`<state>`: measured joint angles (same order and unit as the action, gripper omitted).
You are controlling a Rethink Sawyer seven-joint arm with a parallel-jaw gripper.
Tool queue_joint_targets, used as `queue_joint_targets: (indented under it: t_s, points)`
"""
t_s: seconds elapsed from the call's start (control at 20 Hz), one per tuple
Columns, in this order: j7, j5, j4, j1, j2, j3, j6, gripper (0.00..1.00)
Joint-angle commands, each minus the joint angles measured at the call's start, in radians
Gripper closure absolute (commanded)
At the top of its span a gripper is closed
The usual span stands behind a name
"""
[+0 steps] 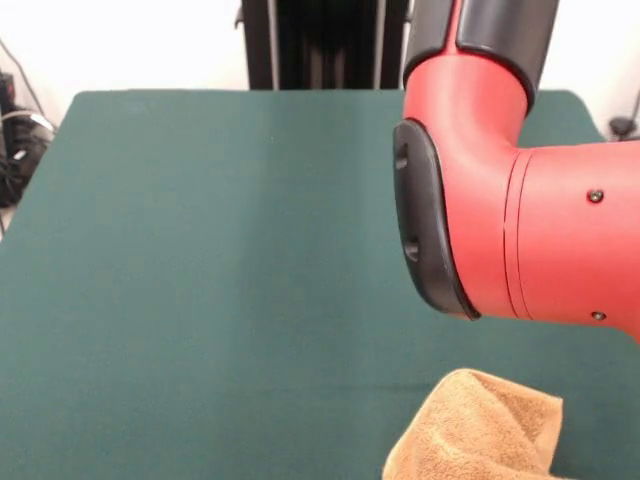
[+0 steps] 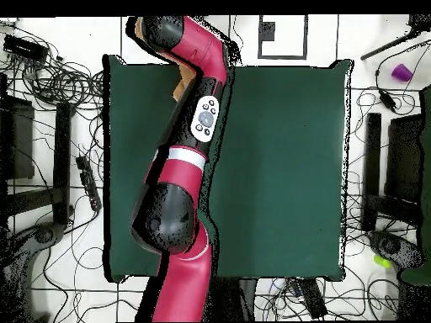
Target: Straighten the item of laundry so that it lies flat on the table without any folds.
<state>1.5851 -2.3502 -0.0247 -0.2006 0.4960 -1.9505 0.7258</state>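
Note:
The orange-tan towel (image 1: 478,430) lies bunched and folded at the near right of the green table (image 1: 200,280), cut off by the picture's lower edge. In the overhead view only a small patch of the towel (image 2: 180,85) shows beside the arm, near the table's (image 2: 278,168) top left. The red arm (image 1: 530,220) hangs large over the towel in the front view. In the overhead view the arm (image 2: 198,118) reaches up to the table's top left edge and ends in a dark head (image 2: 158,35). The gripper is under that head, and its state does not show.
Cables, stands and dark equipment lie on the floor around the table (image 2: 59,101). A purple cup (image 2: 401,72) sits off the table at the top right. The robot's black pedestal (image 1: 320,45) stands behind the table's far edge.

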Motion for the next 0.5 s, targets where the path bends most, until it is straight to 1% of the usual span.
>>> queue_joint_targets:
  t_s: [0.05, 0.1, 0.25, 0.4, 0.5]
  points:
    - [-0.085, 0.234, 0.029, -0.010, -0.048, 0.058, 0.207, 1.00]
    - [-0.081, 0.219, 0.036, -0.016, -0.053, 0.047, 0.204, 1.00]
    - [-0.083, 0.266, 0.036, -0.017, -0.052, 0.093, 0.211, 1.00]
    - [-0.077, 0.278, 0.046, -0.018, -0.049, 0.106, 0.211, 1.00]
    - [-0.070, 0.314, 0.041, -0.017, -0.049, 0.128, 0.222, 1.00]
